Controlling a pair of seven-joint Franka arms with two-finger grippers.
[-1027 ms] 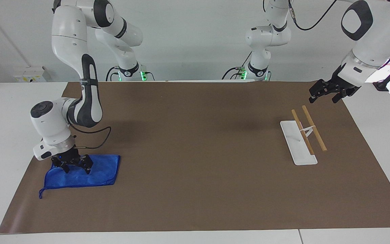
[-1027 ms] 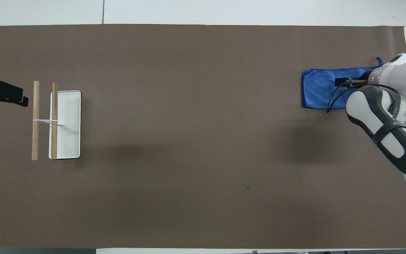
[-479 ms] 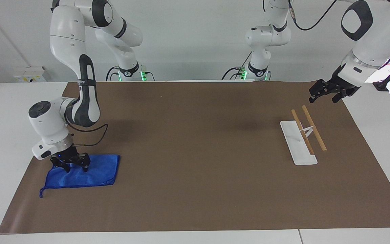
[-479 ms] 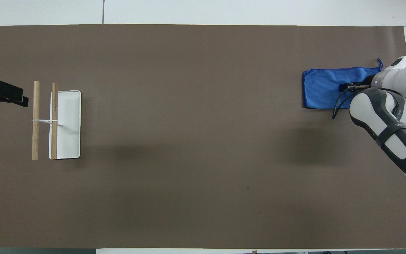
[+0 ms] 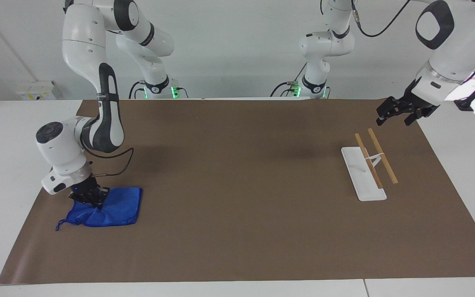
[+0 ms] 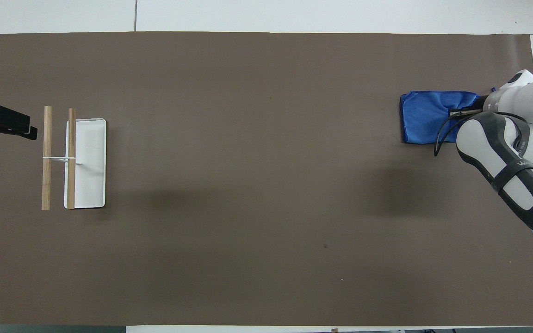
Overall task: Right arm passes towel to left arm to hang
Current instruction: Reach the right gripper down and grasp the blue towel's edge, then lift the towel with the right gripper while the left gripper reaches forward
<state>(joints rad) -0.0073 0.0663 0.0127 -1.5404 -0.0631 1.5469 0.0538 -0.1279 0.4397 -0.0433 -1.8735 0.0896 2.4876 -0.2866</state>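
Observation:
The blue towel (image 5: 111, 210) lies on the brown mat at the right arm's end of the table, bunched up where it is pinched, with its thin loop (image 5: 59, 225) trailing off one corner. My right gripper (image 5: 92, 199) is down on the towel's edge and shut on it. In the overhead view the towel (image 6: 426, 118) shows partly under the right arm's wrist (image 6: 516, 99), which hides the gripper. My left gripper (image 5: 397, 113) hangs open and empty above the mat's corner beside the rack and waits; it also shows in the overhead view (image 6: 3, 127).
A rack with a white base (image 5: 359, 175) and two raised wooden bars (image 5: 382, 156) stands at the left arm's end of the table; it also shows in the overhead view (image 6: 88, 162). The brown mat (image 5: 237, 185) covers the table.
My right gripper's fingers, spread over the flat towel a second ago, have closed on it. The towel has crumpled toward the gripper and its loop has drawn in. The left arm has not moved.

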